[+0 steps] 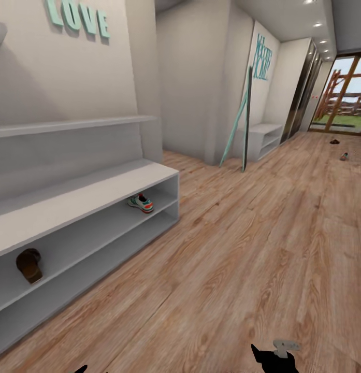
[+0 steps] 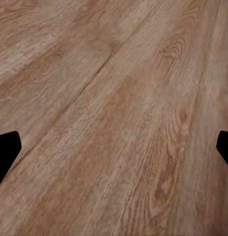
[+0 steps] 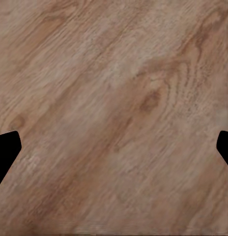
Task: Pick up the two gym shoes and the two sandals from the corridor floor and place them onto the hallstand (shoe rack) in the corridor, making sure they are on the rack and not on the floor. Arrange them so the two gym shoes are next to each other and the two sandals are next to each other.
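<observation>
A corridor of pale grey walls runs ahead over the corridor floor [image 1: 242, 248], light brown wood-grain planks, to a glazed door at the far end. At the head view's left stands the hallstand [image 1: 92, 191], a low grey worktop with two open tiers under mint "LOVE" letters [image 1: 76, 18]. One gym shoe [image 1: 141, 202] lies on the upper tier near its open end, long axis across the shelf. One sandal [image 1: 29, 264] sits farther along that tier, tipped on end. Far down the corridor another sandal [image 1: 334, 141] and another gym shoe [image 1: 344, 156] lie on the floor, too small to read their heading. A plain white bench [image 1: 264, 139] stands beyond. Each wrist view looks onto bare planks; the left claw [image 2: 114, 152] and right claw [image 3: 114, 152] both have their fingers wide apart, holding nothing
</observation>
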Controlling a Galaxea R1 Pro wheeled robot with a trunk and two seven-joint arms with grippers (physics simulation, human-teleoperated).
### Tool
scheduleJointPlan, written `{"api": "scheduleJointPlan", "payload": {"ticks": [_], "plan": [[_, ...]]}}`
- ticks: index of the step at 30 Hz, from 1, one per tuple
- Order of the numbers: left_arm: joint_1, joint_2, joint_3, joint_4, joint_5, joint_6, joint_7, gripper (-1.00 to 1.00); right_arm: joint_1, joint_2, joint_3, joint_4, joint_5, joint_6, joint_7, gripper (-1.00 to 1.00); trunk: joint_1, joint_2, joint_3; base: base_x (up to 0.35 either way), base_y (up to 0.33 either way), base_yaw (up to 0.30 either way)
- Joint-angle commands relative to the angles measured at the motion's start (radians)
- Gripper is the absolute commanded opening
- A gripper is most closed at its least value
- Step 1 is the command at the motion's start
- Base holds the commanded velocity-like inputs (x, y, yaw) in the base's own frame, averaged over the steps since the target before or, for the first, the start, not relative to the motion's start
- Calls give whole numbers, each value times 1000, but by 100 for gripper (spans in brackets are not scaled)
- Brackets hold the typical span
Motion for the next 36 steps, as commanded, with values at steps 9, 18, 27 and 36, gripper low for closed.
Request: {"api": "scheduleJointPlan", "payload": {"ticks": [9, 18, 27, 36], "plan": [[0, 0, 2, 1, 4, 0, -7, 100, -1, 0, 7, 2, -10, -3, 4, 100, -35, 63, 27, 0, 0, -300], [0, 0, 2, 1, 4, 0, -7, 100, -1, 0, 7, 2, -10, -3, 4, 100, -50, 91, 40, 0, 0, -300], [0, 1, 3, 1, 4, 0, -7, 100, -1, 0, 7, 2, -10, -3, 4, 100, -50, 91, 40, 0, 0, -300], [0, 0, 3, 1, 4, 0, -3, 100, -1, 0, 7, 2, -10, -3, 4, 100, -50, 91, 40, 59, 0, -300]]}}
